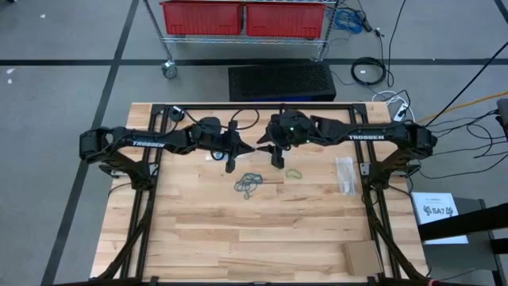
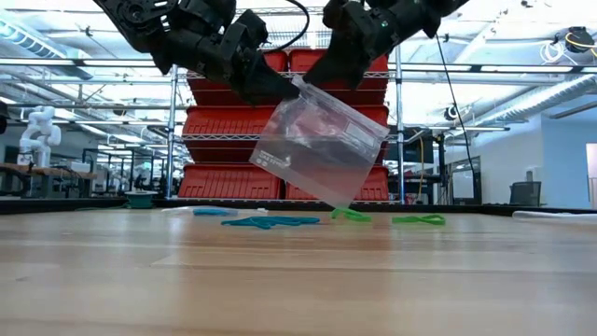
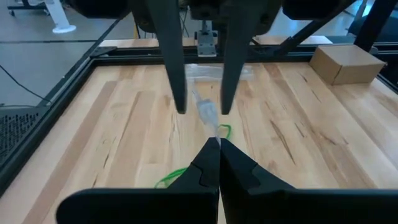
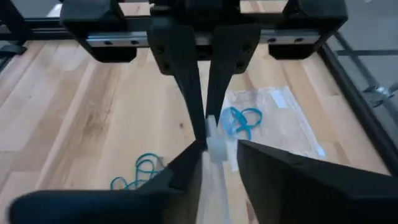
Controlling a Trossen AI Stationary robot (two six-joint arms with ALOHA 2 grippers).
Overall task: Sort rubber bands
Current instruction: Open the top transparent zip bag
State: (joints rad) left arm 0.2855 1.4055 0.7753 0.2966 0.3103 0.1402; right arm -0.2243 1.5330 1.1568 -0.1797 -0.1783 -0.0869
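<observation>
- a pale wooden slatted table top [image 1: 262,230] seen from above, framed by black metal rails, with two dark robot arms reaching in from either side and meeting near its far middle.
- the left gripper [image 2: 280,89] is raised above the table, its two dark fingers pressed tightly together on the upper edge of a clear plastic zip bag [image 2: 322,149]; in the left wrist view the fingertips meet with no gap and the bag's edge runs away from them.
- the right gripper [image 2: 312,79] is raised just beside the left one, at the same top edge of the bag; its fingers [image 4: 273,168] stand partly spread with the bag's edge between them (whether they actually pinch it cannot be told).
- the bag hangs tilted below both grippers, its lowest corner close to the table surface.
- the small thin rubber bands lie on the wood under and near the grippers: a loose cluster of blue and dark grey-blue loops [image 1: 250,184] near the table's middle, and a green loop [image 1: 294,172] just to the right of that cluster.
- a second clear plastic bag [image 1: 345,175] lies flat near the table's right edge.
- a brown cardboard box [image 1: 363,256] sits at the near right corner of the table.
- red plastic bins [image 1: 242,17] rest on a wire rack beyond the table.
</observation>
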